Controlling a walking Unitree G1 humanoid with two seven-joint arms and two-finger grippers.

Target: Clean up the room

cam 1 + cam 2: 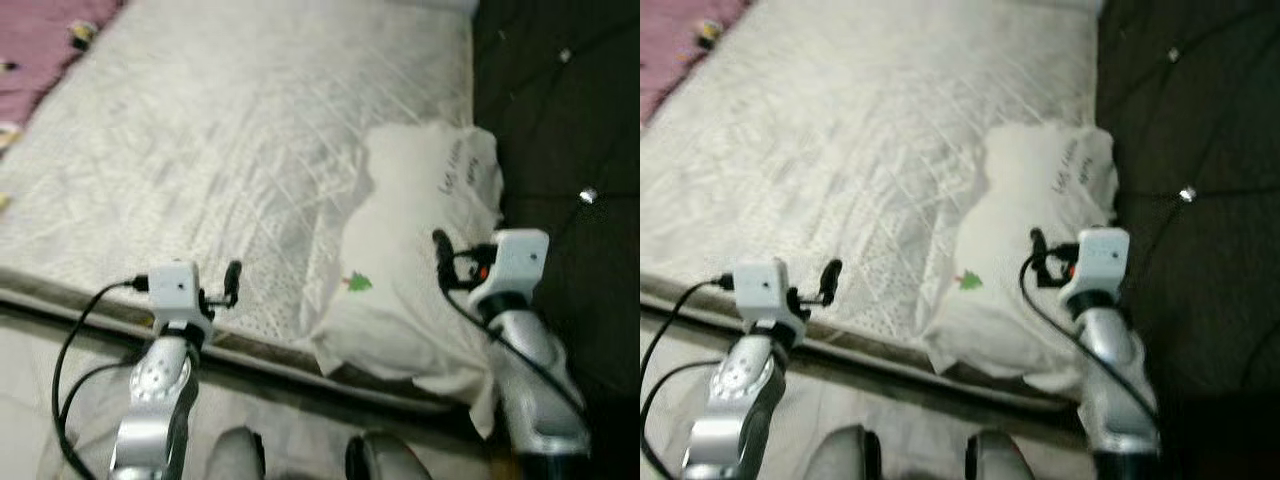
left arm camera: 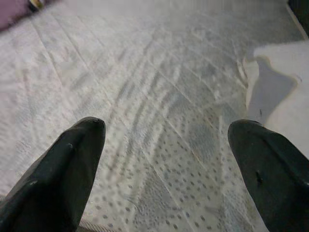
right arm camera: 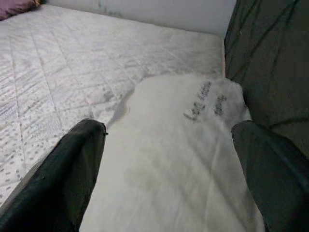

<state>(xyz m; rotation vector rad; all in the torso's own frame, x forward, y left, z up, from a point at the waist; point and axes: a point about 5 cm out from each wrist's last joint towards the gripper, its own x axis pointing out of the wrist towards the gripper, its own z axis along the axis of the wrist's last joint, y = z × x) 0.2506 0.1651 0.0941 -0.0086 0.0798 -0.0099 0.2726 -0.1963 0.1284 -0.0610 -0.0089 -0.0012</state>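
A white pillow [image 1: 410, 270] with a small green tree print and dark handwriting lies on the right side of a white quilted mattress [image 1: 220, 150], against a dark tufted headboard. My right gripper [image 3: 169, 128] hovers open just above the pillow's near half, with nothing between its fingers; in the left eye view the right gripper [image 1: 441, 248] sits over the pillow's right part. My left gripper [image 2: 166, 130] is open over the mattress's near edge, left of the pillow [image 2: 285, 96], and holds nothing.
A dark tufted headboard stands to the right of the mattress. A pink blanket [image 1: 40, 50] with small items on it lies at the far left. The bed's front edge [image 1: 260, 360] runs just ahead of my feet [image 1: 240, 455].
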